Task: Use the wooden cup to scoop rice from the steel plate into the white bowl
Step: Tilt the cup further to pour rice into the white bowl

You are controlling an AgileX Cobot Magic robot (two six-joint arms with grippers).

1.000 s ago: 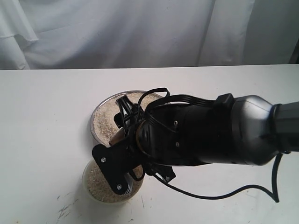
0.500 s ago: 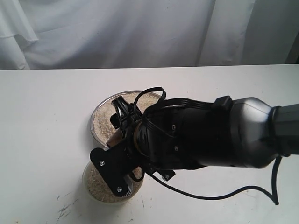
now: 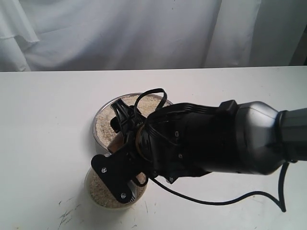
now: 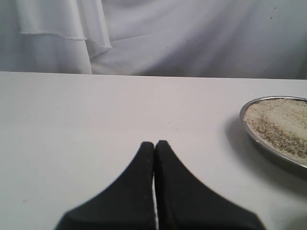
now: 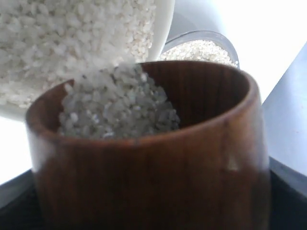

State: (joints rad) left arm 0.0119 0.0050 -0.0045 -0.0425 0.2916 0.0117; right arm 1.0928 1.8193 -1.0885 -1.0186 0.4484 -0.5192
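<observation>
wooden cup (image 5: 144, 163) over white bowl (image 5: 163, 24), rice (image 5: 115, 103) apparently spilling

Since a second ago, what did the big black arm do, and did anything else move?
The right gripper, holding the wooden cup, swung a little toward the left of the exterior view, further over the white bowl. Its cable loop went along with it. The grip on the cup stayed the same. The steel plate and the bowl did not move.
</observation>
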